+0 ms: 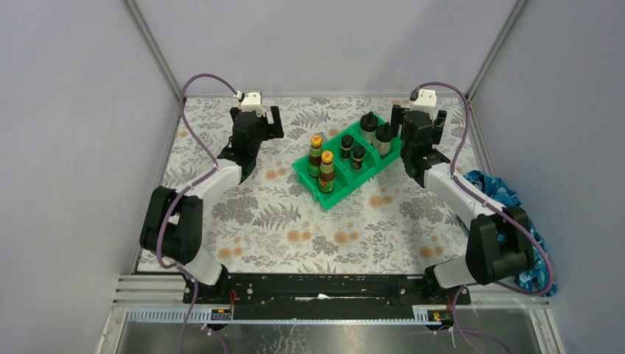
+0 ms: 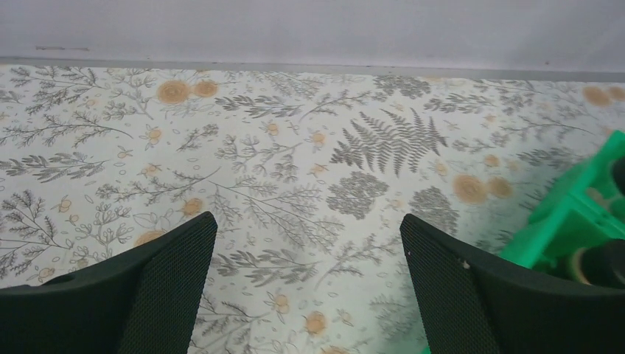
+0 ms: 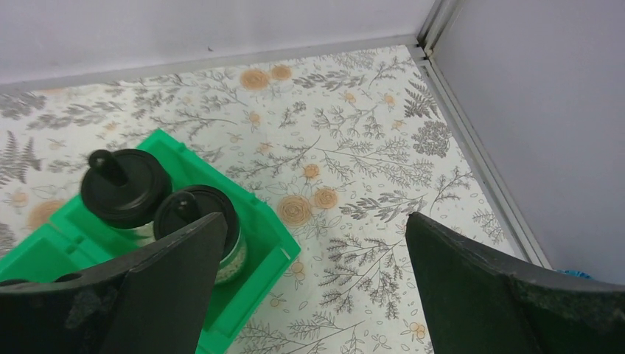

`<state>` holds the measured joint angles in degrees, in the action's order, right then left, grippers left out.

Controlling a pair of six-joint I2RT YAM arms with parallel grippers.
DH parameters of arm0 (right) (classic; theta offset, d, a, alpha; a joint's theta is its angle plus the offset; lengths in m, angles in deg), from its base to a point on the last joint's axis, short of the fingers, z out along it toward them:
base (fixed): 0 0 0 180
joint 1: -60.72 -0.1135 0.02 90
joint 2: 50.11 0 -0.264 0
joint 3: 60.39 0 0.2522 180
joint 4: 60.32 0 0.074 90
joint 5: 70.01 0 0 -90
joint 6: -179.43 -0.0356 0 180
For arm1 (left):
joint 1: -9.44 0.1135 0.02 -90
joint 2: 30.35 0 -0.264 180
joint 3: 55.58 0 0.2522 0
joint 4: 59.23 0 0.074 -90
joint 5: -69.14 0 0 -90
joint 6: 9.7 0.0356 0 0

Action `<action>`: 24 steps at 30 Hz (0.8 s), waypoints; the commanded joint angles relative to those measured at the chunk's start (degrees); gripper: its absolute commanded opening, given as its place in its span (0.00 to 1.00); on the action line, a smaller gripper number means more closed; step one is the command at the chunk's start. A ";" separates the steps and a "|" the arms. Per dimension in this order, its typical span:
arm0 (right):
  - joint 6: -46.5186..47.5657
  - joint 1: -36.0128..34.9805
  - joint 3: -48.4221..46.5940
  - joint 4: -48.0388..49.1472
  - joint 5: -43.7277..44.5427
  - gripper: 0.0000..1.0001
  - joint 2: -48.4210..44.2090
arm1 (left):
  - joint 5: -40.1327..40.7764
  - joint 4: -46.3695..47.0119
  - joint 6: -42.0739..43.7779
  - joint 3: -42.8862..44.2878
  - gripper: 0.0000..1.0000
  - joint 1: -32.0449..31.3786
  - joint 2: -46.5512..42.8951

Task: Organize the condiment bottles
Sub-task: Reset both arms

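The left hand (image 2: pixel 308 220) hovers over the flowered bench (image 1: pixel 258 214) just left of the green bin (image 1: pixel 324 196). Its fingers are spread wide with nothing between them, and its wrist camera catches only a corner of the bin at the right edge.

The bin sits slantwise on the bench between the two arms, and all six condiment bottles stand upright inside it.

- **Left compartment:** two brown bottles (image 1: pixel 316 153) (image 1: pixel 326 175), the tallest of the lot, with yellow caps and labels showing red and green, one behind the other.
- **Middle compartment:** two dark jars (image 1: pixel 346 146) (image 1: pixel 358 156), short and slim with black caps, side by side.
- **Right compartment, at the far end:** two clear jars (image 1: pixel 368 125) (image 1: pixel 383 137), wider than the others. Each has a broad black lid with a small knob on top, and the two stand close together.

The right hand (image 3: pixel 317 217) hangs just right of the bin, above its far end near the clear jars. Its fingers are also fully apart and grip nothing. Well to the right of the bin, past the bench edge, lies a crumpled blue cloth (image 1: pixel 508 195).
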<state>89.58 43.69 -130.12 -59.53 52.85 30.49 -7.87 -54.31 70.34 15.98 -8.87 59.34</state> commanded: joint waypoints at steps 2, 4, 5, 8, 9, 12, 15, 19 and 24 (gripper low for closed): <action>1.38 0.44 -2.49 5.13 4.20 1.00 7.24 | -5.40 20.38 -0.24 -3.44 0.98 4.31 5.19; 0.95 1.45 -4.08 5.08 2.76 1.00 10.53 | -7.25 23.49 0.49 -3.65 0.98 5.54 8.08; 0.37 2.23 -4.87 4.85 1.63 1.00 11.42 | -7.87 25.08 1.04 -3.85 0.98 5.94 9.25; -3.19 6.01 -4.85 6.40 -2.66 1.00 12.17 | -10.02 29.09 3.28 -3.74 0.98 6.97 12.25; -3.76 7.44 -4.33 7.65 -3.84 1.00 11.96 | -10.93 29.49 4.27 -3.30 0.98 7.27 13.17; -4.38 11.56 -3.24 10.37 -6.84 1.00 11.40 | -12.71 30.03 6.65 -1.94 0.98 7.98 15.34; -3.26 13.94 -3.11 12.55 -9.40 1.00 10.96 | -15.76 30.82 6.78 -0.47 0.97 8.84 17.07; -3.59 16.65 -3.75 14.12 -15.07 1.00 11.33 | -17.51 32.15 5.67 0.35 0.97 9.57 18.12; -3.18 18.41 -3.61 16.91 -19.22 1.00 13.97 | -18.68 34.76 5.55 -0.08 0.97 9.76 18.72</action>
<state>86.49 60.89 -132.19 -47.91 38.71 43.60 -24.61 -26.14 74.87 14.69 0.40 77.29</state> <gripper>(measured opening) 0.994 0.974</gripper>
